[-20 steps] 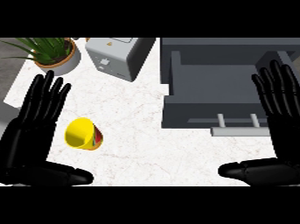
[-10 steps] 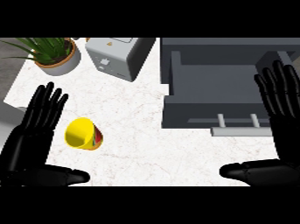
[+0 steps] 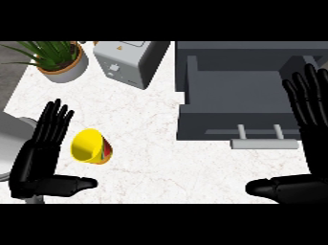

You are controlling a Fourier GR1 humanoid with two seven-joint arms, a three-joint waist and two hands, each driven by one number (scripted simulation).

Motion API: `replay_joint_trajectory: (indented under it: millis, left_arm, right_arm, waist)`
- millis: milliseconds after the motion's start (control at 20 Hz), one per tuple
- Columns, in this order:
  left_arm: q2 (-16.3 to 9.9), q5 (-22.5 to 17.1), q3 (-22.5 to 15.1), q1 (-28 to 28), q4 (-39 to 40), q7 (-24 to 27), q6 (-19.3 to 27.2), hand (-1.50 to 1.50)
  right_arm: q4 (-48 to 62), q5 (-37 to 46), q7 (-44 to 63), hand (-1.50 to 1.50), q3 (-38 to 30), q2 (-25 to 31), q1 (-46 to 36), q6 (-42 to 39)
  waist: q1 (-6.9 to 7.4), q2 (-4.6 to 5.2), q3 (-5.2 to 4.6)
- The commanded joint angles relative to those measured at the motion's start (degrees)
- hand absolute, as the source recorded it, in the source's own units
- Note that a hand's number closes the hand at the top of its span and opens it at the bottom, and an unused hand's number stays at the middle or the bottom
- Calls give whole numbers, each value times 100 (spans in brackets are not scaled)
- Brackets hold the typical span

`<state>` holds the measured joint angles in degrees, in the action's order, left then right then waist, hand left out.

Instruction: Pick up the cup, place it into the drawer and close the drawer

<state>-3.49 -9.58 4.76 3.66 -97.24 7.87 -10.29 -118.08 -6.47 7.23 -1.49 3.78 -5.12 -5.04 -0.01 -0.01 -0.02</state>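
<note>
Yellow cup (image 3: 90,146) upright on surface, mouth up, just beside left hand (open, fingers straight). Right hand (image 3: 313,139) open by drawer (image 3: 237,103), well apart.

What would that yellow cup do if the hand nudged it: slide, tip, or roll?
The yellow cup stands upright on the counter, so a nudge from the left hand would probably slide it or tip it over. It looks rigid, so it should keep its shape. It seems small beside the hand, so probably light.
</note>
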Motion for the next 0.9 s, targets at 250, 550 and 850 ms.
replay_joint_trajectory:
  millis: [250,550,850]
  left_arm:
    - [-301,58,413,11,1405,1071,-480,-150]
    - [-200,374,332,-386,2261,1449,-317,-150]
    - [-516,196,728,-999,3227,1784,-470,-150]
  right_arm:
    - [191,-355,327,-150,-426,251,-536,-72]
    - [-104,-204,138,-150,-121,141,45,-204]
    - [215,-189,206,-150,-288,175,-446,-64]
  waist:
    - [0,5,-1]
    - [-11,1,1]
    - [-5,4,1]
